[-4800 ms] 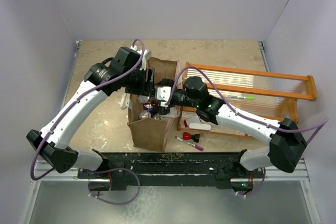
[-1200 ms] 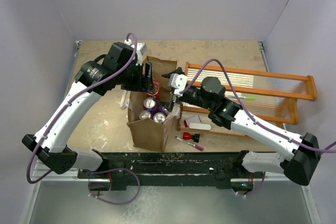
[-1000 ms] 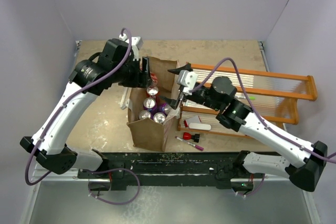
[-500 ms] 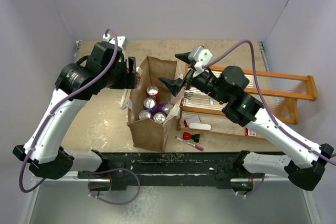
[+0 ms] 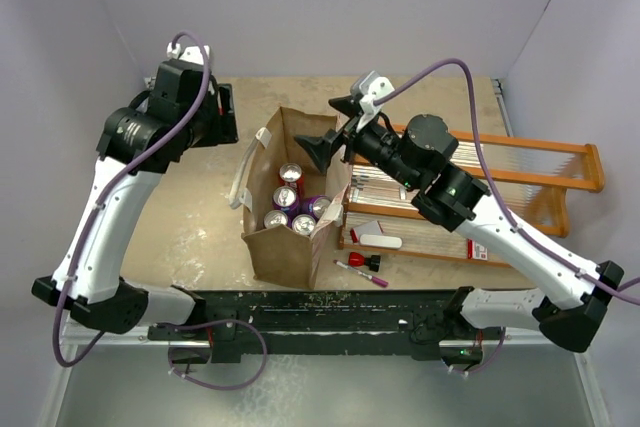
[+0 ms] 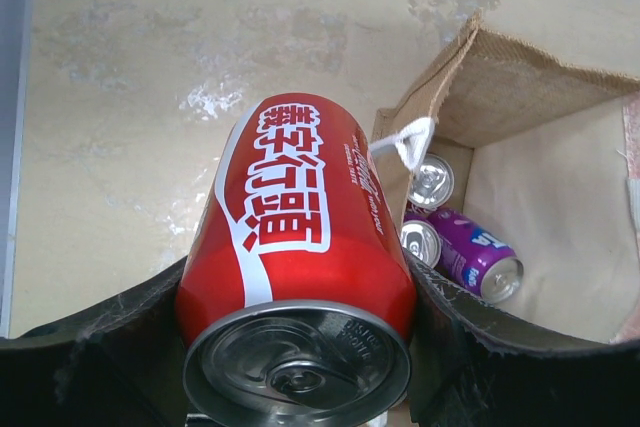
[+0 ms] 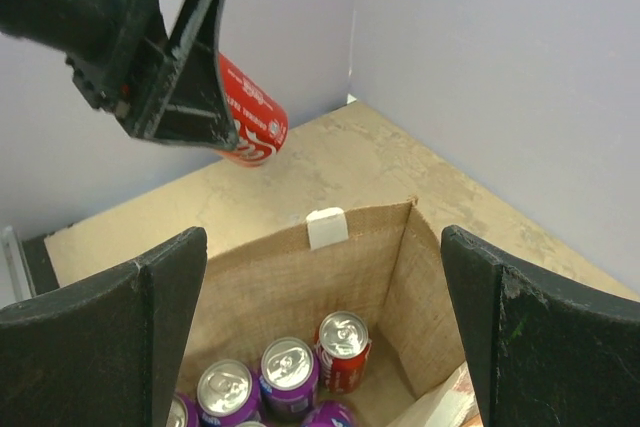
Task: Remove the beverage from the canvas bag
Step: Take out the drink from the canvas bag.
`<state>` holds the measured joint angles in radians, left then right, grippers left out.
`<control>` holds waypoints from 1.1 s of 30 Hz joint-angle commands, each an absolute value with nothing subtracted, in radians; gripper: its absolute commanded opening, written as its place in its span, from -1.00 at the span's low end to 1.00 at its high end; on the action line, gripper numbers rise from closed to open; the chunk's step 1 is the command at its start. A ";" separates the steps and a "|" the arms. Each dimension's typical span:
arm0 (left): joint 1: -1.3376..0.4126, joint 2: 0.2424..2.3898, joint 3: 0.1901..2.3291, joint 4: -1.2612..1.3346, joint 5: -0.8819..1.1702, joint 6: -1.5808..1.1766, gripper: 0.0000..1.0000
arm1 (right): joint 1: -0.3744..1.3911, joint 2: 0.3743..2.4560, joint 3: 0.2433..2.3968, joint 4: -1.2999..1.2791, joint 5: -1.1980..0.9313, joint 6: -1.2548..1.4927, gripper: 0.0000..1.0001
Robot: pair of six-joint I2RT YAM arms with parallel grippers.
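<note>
The left gripper [image 5: 222, 112] is clamped on a red can [image 6: 300, 237], one finger against each side of its body. It holds the can in the air over the bare table [image 5: 180, 217], outside the bag and off its far left corner. In the left wrist view the can's silver top faces the camera and white lettering runs along its side. The right gripper [image 5: 332, 129] has its jaws spread wide and grips nothing. It hangs above the far right corner of the bag's open mouth, and its wrist view looks down into the bag past both fingers.

The table is tan and mottled, with pale walls on three sides. To the right of the bag, an orange wooden-framed rack [image 5: 500, 187] lies flat and reaches almost to the right wall.

The canvas bag [image 5: 290, 247] stands upright near the middle of the table, close to the near edge, with its mouth open. One white loop handle [image 5: 245, 172] droops over its left side.

Several more cans [image 5: 290, 197] sit inside the bag. Most are purple and show silver tops, and a second red one [image 7: 343, 347] stands toward the far end. In the left wrist view one purple can [image 6: 478, 257] appears to lie on its side.

A green pen [image 5: 465, 186] lies on the rack. A small white object [image 5: 380, 240] lies at its near left part. A pink marker [image 5: 365, 275] lies on the table just right of the bag, with a small red item [image 5: 357, 260] beside it.
</note>
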<state>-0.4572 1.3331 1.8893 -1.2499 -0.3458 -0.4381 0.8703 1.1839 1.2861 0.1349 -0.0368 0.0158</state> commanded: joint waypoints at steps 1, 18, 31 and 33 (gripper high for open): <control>-0.441 1.370 1.918 -1.068 -0.381 -0.375 -1.00 | 0.874 1.214 1.384 0.130 0.056 0.063 1.00; -0.392 1.321 1.828 -1.039 -0.359 -0.353 -1.00 | 0.874 1.227 1.512 -0.183 0.130 0.269 1.00; -0.363 1.267 1.651 -1.024 -0.409 -0.532 -1.00 | 0.874 1.029 1.306 -0.021 0.173 0.121 1.00; -0.355 1.266 1.605 -1.010 -0.428 -0.552 -1.00 | 0.875 1.019 1.287 -0.012 0.203 0.107 1.00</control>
